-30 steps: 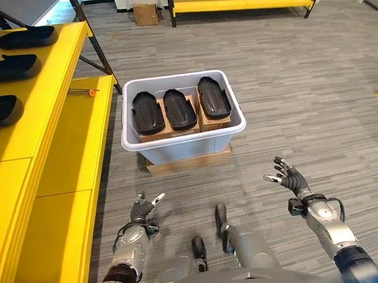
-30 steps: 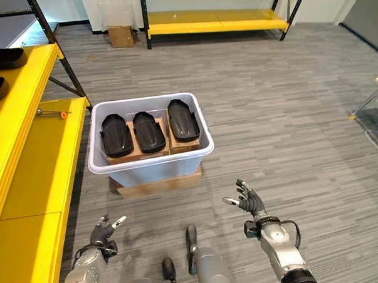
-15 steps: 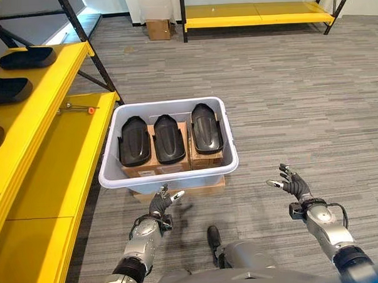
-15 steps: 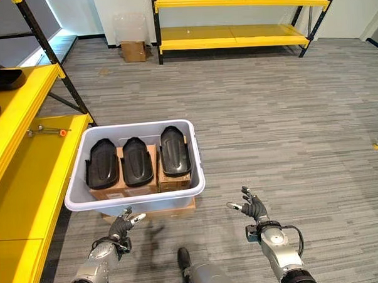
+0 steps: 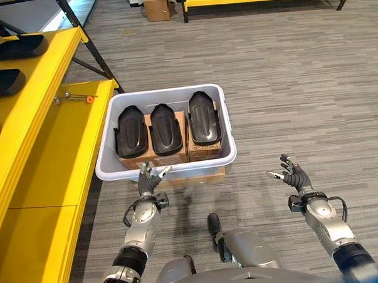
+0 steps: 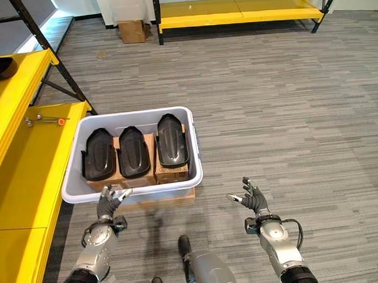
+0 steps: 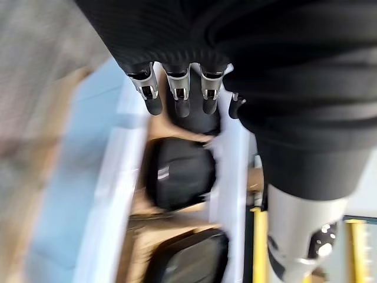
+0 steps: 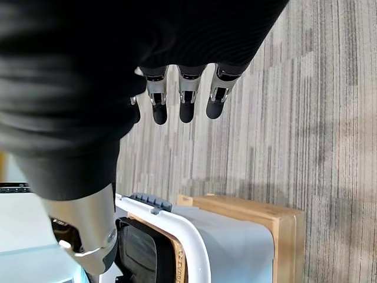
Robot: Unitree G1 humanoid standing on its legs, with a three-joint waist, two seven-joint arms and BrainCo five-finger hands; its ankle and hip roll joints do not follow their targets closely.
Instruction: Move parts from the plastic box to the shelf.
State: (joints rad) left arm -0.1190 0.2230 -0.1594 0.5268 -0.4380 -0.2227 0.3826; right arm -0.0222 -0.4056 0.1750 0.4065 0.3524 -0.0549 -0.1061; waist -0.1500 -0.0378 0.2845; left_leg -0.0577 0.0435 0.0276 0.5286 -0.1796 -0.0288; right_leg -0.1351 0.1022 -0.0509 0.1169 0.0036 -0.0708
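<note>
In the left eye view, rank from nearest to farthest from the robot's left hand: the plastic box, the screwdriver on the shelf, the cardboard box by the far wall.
From the left hand:
1. Plastic box, just ahead.
2. Screwdriver, on the yellow shelf, left.
3. Cardboard box, far back.

Three parts (image 5: pixel 164 127) sit side by side in the plastic box (image 5: pixel 167 170), shelf (image 5: pixel 48 144) to its left, both hands near its front.

A small tool with an orange tip (image 5: pixel 80 98) lay on the yellow surface to the left. A cardboard box (image 6: pixel 133 30) sat on the grey striped carpet (image 6: pixel 269 106) at the far wall. A wooden platform (image 8: pixel 250 207) rested on that carpet.
</note>
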